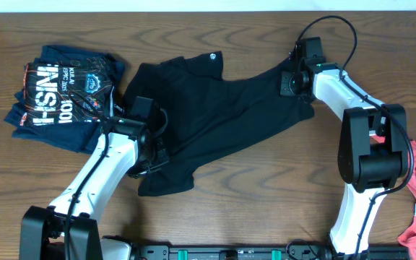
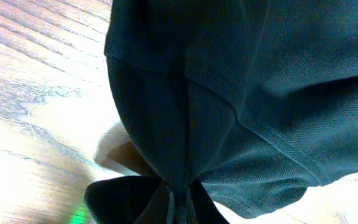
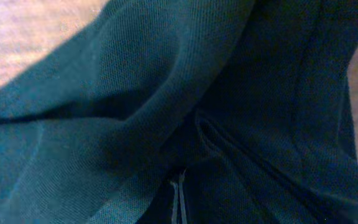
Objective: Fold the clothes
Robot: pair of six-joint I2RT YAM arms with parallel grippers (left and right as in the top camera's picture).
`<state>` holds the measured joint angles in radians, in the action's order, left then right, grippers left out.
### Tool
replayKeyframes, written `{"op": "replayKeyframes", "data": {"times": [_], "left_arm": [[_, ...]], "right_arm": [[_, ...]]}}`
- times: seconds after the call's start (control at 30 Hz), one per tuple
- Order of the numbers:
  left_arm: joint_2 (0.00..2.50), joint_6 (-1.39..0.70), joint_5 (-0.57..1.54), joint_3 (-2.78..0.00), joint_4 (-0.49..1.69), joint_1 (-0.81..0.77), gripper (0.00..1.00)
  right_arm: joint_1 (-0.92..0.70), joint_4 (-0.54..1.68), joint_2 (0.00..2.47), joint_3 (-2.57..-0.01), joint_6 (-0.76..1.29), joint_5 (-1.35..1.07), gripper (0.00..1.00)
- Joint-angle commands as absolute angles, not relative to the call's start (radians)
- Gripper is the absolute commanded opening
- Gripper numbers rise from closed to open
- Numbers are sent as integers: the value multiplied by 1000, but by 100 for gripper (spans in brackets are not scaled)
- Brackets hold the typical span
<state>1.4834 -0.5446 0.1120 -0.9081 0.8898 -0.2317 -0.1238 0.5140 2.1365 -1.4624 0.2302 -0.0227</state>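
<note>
The black T-shirt (image 1: 215, 115) lies slanted on the surface (image 1: 266, 195), just right of the navy shirt (image 1: 60, 94). Your left end effector (image 2: 179, 208) pinches the end nearest that shirt, and your right end effector (image 3: 179, 200) is closed just over the far end.

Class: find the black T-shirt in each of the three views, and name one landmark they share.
Overhead: the black T-shirt lies crumpled across the middle.
Left wrist: fills the centre and right, pinched at the bottom edge.
Right wrist: fills nearly the whole frame.
Shared landmark: the wooden table, left in the left wrist view, top left in the right wrist view.
</note>
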Motion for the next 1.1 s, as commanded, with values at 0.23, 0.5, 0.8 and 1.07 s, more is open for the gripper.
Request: {"op": "replayKeyframes", "data": {"times": [0.23, 0.5, 0.8, 1.07], "left_arm": [[1483, -531, 96, -903, 892, -233, 6], [1483, -531, 96, -903, 892, -233, 6], [1483, -531, 96, -903, 892, -233, 6], [1483, -531, 96, -903, 891, -233, 6]], "right_arm": [[-101, 656, 1998, -1473, 274, 134, 1], [-99, 615, 2030, -1472, 271, 107, 28], [-104, 572, 2142, -1472, 268, 70, 41], [-105, 551, 2145, -1472, 265, 70, 34]]}}
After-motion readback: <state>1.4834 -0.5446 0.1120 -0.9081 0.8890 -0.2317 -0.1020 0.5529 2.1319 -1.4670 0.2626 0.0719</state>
